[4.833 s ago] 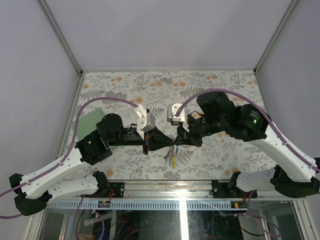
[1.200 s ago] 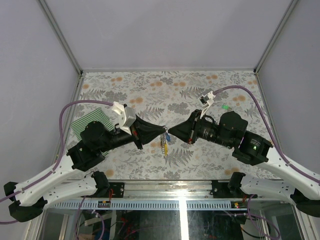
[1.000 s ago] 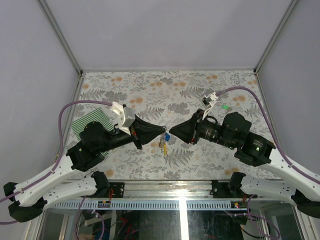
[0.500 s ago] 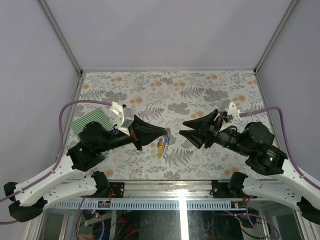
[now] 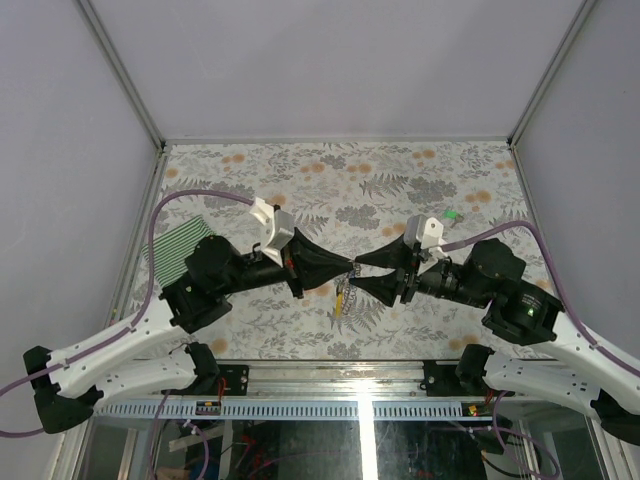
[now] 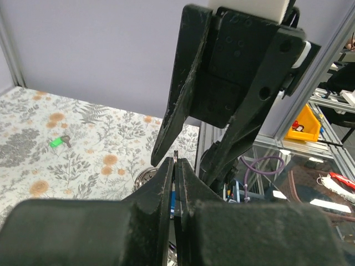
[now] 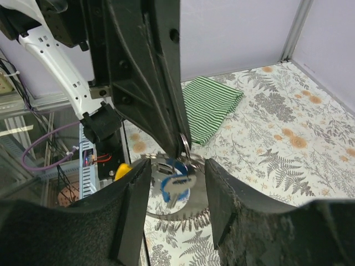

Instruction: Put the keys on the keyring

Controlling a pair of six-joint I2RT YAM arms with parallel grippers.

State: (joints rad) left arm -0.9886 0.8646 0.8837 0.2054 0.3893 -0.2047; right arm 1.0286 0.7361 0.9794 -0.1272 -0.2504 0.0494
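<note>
My left gripper [image 5: 351, 267] is shut on the thin metal ring of the keyring [image 7: 183, 145] and holds it above the table's near middle. The blue key [image 7: 176, 185] and the yellow tag [image 5: 338, 308] hang from the ring under the tips. In the left wrist view the ring's edge [image 6: 176, 157] pokes out between the closed fingertips. My right gripper [image 5: 358, 275] faces the left one, open, one finger on each side of the hanging blue key, touching nothing. The green key [image 5: 452, 213] lies on the table at the right, also in the left wrist view [image 6: 55, 142].
A green-and-white striped cloth [image 5: 180, 250] lies flat at the table's left edge, partly under the left arm. The flowered table cover [image 5: 330, 180] runs to grey walls at the back and sides. The metal frame rail [image 5: 340, 375] borders the near edge.
My right gripper opened, drew back to the right, then returned so its fingers straddle the hanging blue key. The left arm shifted right with the keyring still pinched.
</note>
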